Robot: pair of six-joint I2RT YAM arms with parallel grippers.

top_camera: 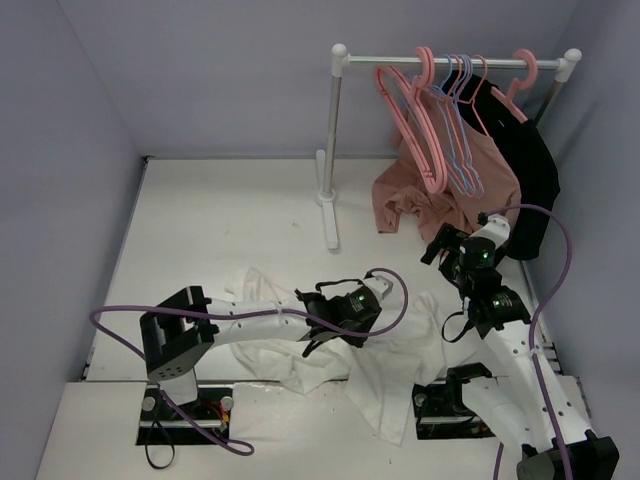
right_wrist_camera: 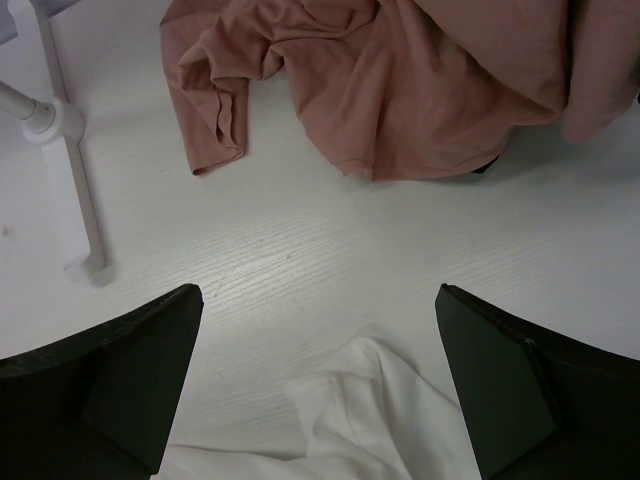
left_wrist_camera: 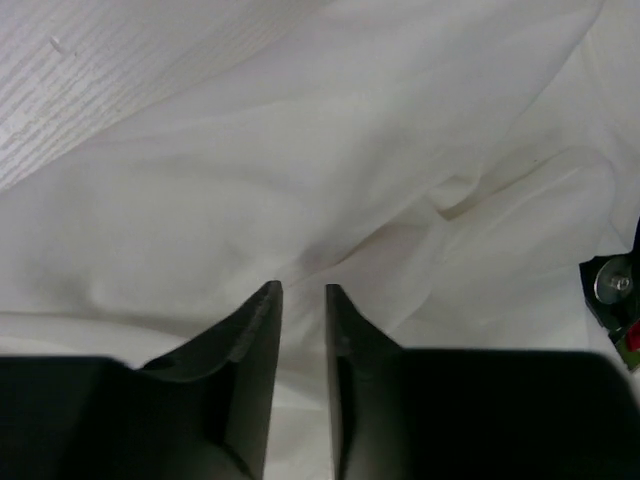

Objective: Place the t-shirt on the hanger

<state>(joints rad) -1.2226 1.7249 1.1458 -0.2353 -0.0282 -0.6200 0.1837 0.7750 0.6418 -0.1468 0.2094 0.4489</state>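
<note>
As pink top (right_wrist_camera: pixel 420 90) droops, t-shirt (top_camera: pixel 392 378) sprawls.

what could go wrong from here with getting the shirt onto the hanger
1. The t-shirt lies crumpled with no neck opening showing. The left gripper, fingers nearly together over it, may pinch a thin fold that slips.
2. The blue hanger hangs packed among pink hangers on the rail, so pulling it could snag a neighbour.
3. The open right gripper hovers near the pink top and could catch it.
</note>
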